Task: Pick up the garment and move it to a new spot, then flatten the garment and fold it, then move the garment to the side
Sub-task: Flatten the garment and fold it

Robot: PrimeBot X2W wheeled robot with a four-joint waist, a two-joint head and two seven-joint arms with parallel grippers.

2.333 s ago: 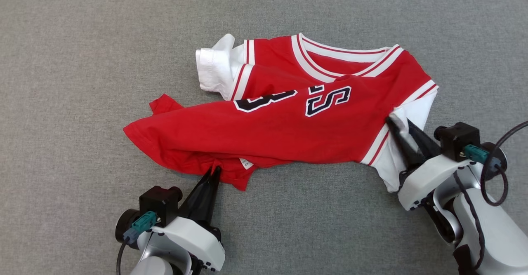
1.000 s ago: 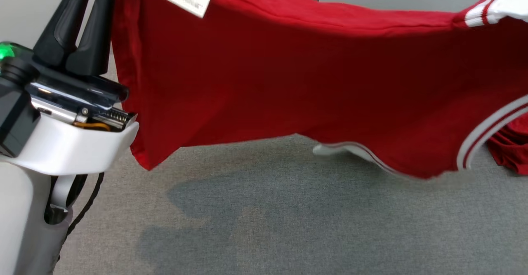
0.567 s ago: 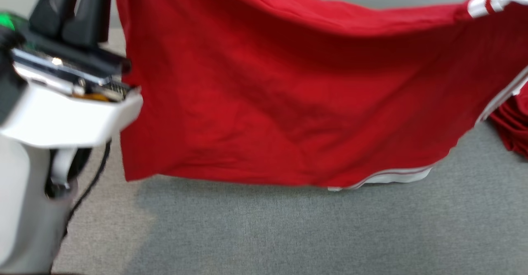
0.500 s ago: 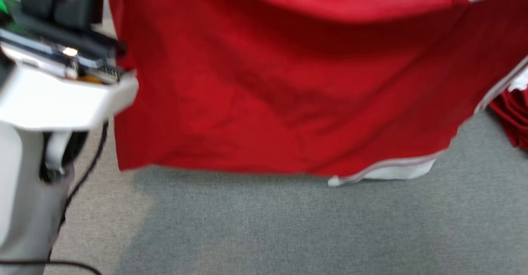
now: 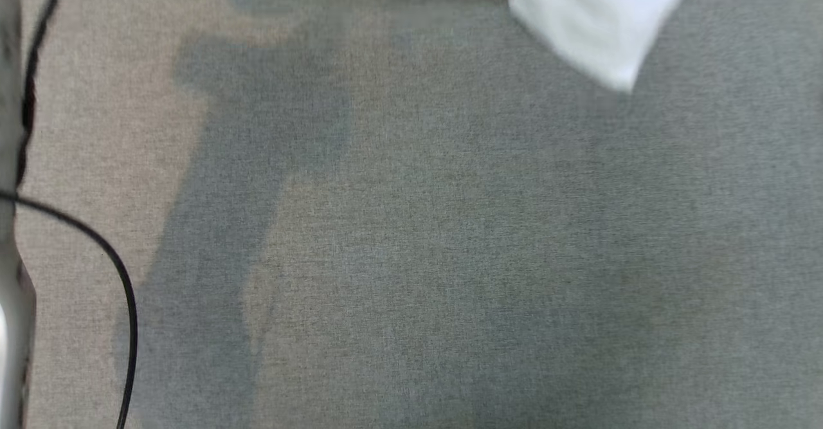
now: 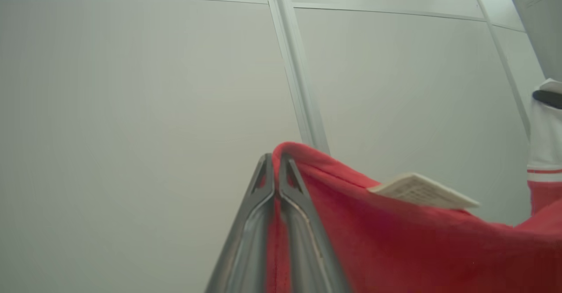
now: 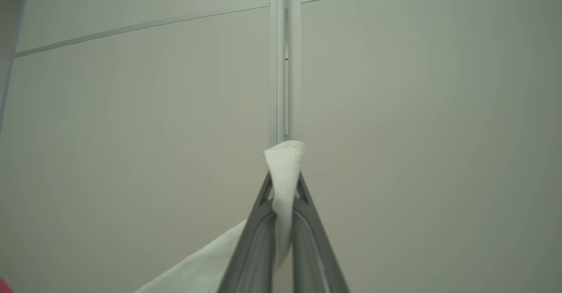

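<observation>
Grey woven-fabric surface (image 5: 463,255), lighter and beige-ish twd left edge, w/ a broad soft shadow (image 5: 218,223) running top to bottom at left-centre. Wrist views: pale wall panels (image 6: 131,108) w/ thin horiz. seams, one vertical joint strip (image 7: 285,64) btwn panels.

Light is soft and even, without glare. The head view is smeared by motion blur; broad dim shadows lie on the grey table (image 5: 450,255) below and left of the garment (image 5: 598,24). In the wrist views wall seams (image 6: 294,64) bow toward the edges.
</observation>
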